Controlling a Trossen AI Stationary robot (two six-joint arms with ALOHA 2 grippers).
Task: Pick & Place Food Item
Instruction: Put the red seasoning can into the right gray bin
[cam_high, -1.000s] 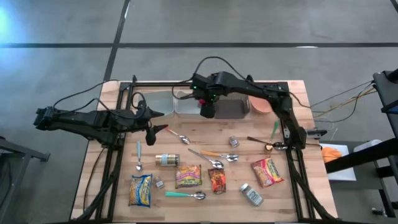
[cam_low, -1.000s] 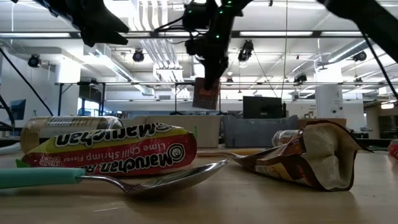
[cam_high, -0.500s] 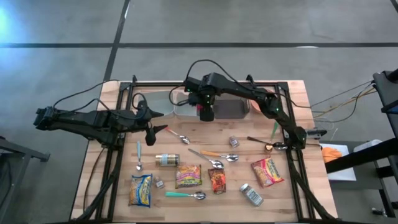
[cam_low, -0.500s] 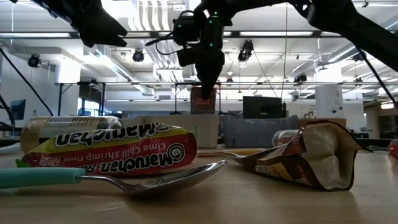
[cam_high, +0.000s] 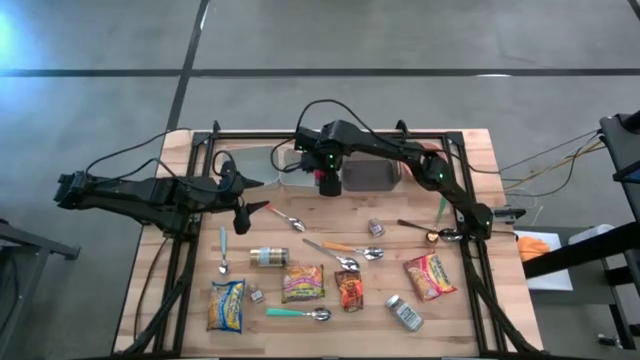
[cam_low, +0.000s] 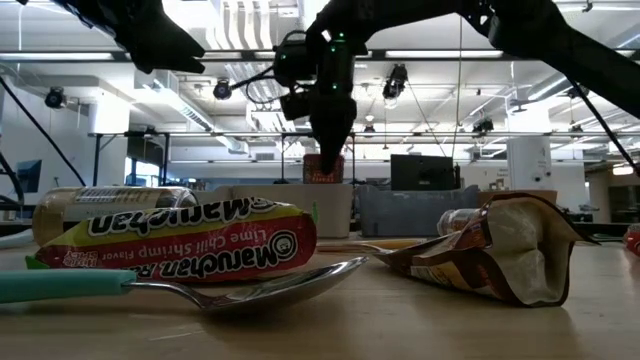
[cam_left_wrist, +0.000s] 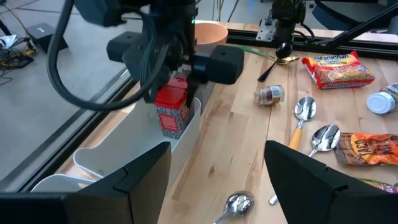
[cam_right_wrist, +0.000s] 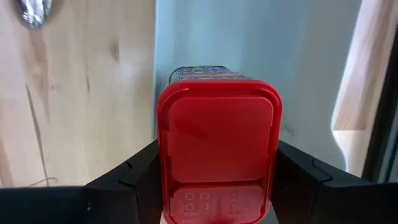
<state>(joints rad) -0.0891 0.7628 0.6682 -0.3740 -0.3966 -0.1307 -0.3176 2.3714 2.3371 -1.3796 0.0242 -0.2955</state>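
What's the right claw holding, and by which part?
The right claw holds a red-lidded spice container by its lid end, fingers on opposite sides, above the white bin. The left claw holds nothing.

A wooden desk (cam_high: 150, 250) is seen from above, strewn with clutter. Near its front edge a yellow noodle packet (cam_high: 227, 305) is laid, with a teal-handled spoon (cam_high: 297, 314) just beside it. A glass jar (cam_high: 269, 257) lies on its side towards the middle, and a small silver-lidded jar (cam_high: 404, 312) is found near a red noodle packet (cam_high: 430, 276). An orange-handled spoon (cam_high: 352, 248) is placed between them. At the far side a peach bowl (cam_high: 422, 167) is set.
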